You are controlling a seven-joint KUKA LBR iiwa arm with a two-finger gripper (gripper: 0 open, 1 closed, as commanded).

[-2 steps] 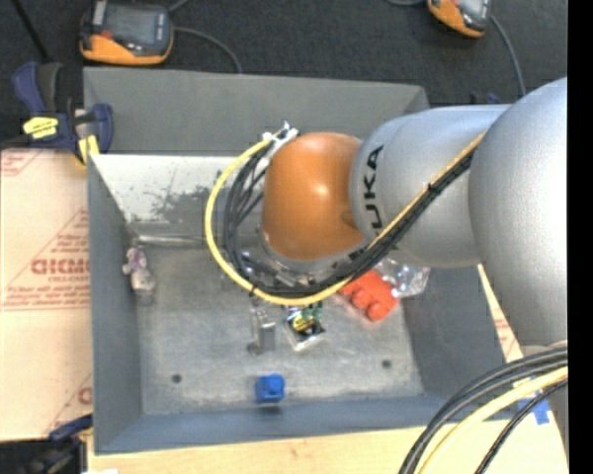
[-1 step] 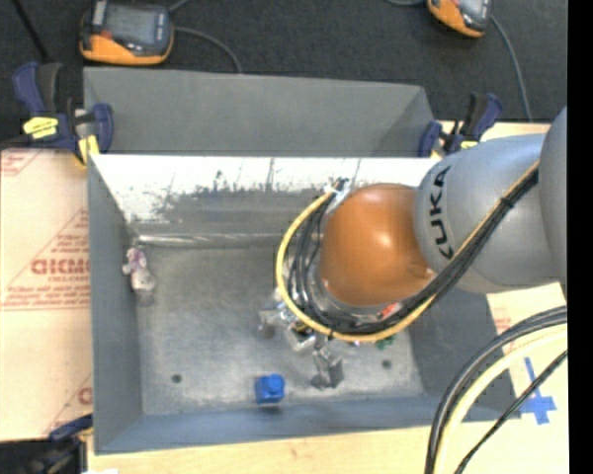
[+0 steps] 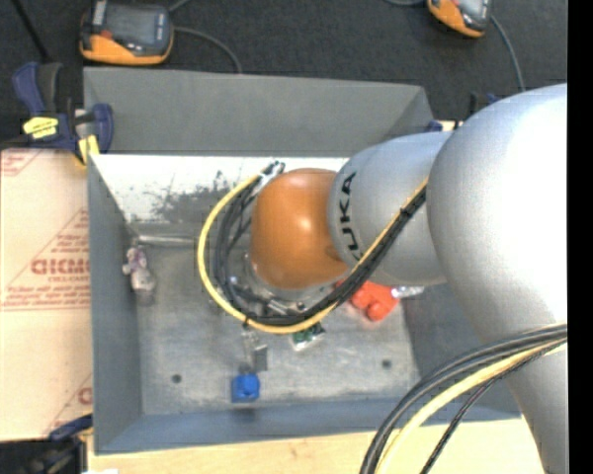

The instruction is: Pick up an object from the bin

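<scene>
- An orange-and-black device [image 3: 126, 32] is sitting on the dark floor [image 3: 277, 18], beyond the far left corner of the bin [image 3: 257, 121].
- A second orange-and-black device [image 3: 459, 0] is lying on the same floor at the far right, well apart from the first.
- A small pale pinkish figure [image 3: 138, 270] is lying on the bin's floor, just beside the left wall.
- A small blue block [image 3: 244, 387] is resting close to the near wall, about midway along it.
- An orange-red thing [image 3: 375, 303] is lying in the right part of the bin, partly covered from above.
- A small green thing [image 3: 309, 337] is peeking out near the middle; its kind cannot be told.
</scene>
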